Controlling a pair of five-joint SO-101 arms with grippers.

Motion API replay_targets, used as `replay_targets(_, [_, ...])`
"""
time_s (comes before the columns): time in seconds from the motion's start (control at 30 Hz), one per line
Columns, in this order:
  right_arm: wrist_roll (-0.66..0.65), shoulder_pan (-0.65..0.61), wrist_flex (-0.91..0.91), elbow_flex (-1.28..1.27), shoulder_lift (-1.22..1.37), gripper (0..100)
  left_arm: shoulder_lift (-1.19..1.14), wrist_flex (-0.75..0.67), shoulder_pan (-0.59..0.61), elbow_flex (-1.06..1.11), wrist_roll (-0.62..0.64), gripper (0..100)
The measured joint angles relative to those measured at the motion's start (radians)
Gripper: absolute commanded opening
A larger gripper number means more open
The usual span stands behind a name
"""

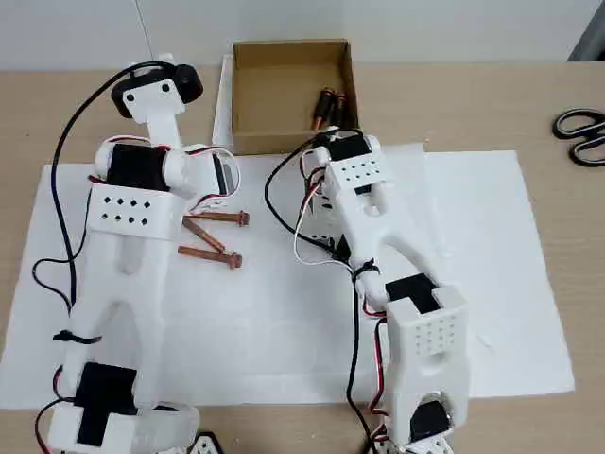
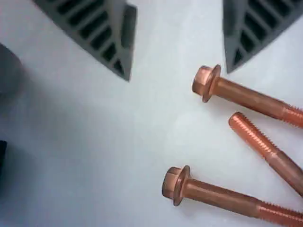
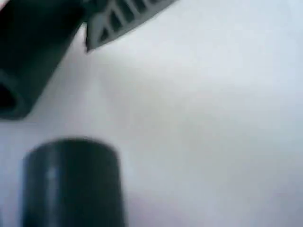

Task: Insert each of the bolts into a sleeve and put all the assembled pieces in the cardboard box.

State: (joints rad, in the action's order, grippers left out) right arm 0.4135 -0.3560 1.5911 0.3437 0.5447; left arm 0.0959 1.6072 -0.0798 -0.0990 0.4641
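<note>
The left gripper [image 2: 177, 71] hangs empty with jaws spread, and the nearest bolt [image 2: 246, 97] lies flat just beyond one fingertip [image 2: 236, 42], its long axis nearly along the line between both jaws, nearer this arm than the right arm [image 1: 364, 184].

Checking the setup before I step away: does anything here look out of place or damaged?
Only the scissors at the right edge of the table, off the white sheet, seem stray; the job doesn't need them. The three loose bolts lie at different angles on the sheet, as expected. Nothing looks spilled or damaged.
</note>
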Motion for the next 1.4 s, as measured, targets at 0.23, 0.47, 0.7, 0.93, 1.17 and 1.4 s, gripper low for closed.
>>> replay_targets(0.23, [0.000, -0.003, -0.017, 0.000, 0.015, 12.5, 0.000, 0.000, 0.000, 0.000, 0.000, 12])
replay_targets(0.47, [0.000, 0.000, -0.017, 0.002, 0.052, 10.8, 0.000, 0.000, 0.000, 0.000, 0.000, 12])
replay_targets(0.7, [0.000, 0.003, -0.017, 0.002, 0.052, 0.4, 0.000, 0.000, 0.000, 0.037, 0.000, 12])
replay_targets(0.93, [-0.021, 0.003, -0.015, 0.005, 0.052, 0.2, 0.002, -0.015, 0.000, 0.037, -0.002, 12])
replay_targets(1.17, [-0.023, -0.006, 0.098, 0.138, 0.034, 0.2, 0.002, -0.038, 0.000, 0.037, 0.000, 1])
replay_targets(1.4, [-0.061, -0.028, 0.115, 0.143, -0.170, 0.2, 0.002, -0.038, -0.029, 0.037, 0.000, 1])
